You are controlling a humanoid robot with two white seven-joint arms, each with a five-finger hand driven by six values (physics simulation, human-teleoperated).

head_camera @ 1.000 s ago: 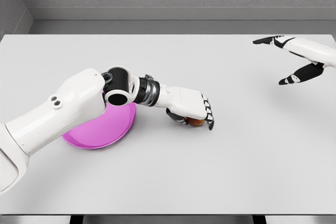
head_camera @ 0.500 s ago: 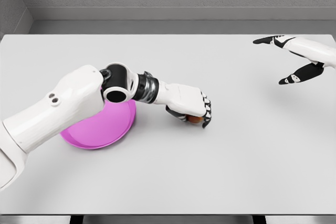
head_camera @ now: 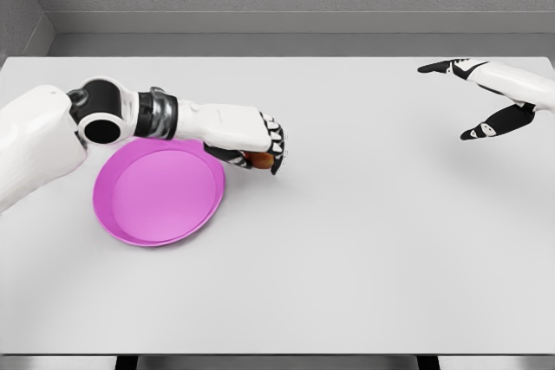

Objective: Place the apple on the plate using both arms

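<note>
My left hand (head_camera: 258, 150) is curled around the apple (head_camera: 257, 159), of which only a reddish-brown sliver shows under the fingers. The hand hangs just past the right rim of the magenta plate (head_camera: 156, 197), slightly above the table. The left arm comes in from the left edge, crossing behind the plate's top rim. My right hand (head_camera: 473, 101) hovers at the far right with fingers spread, holding nothing, far from the apple and the plate.
The grey table (head_camera: 347, 257) bears only the plate. A grey wall runs behind its far edge.
The left hand has carried the apple up and to the left, from the table's middle to the plate's right rim. The forearm no longer covers the plate. The right arm has stayed still.
</note>
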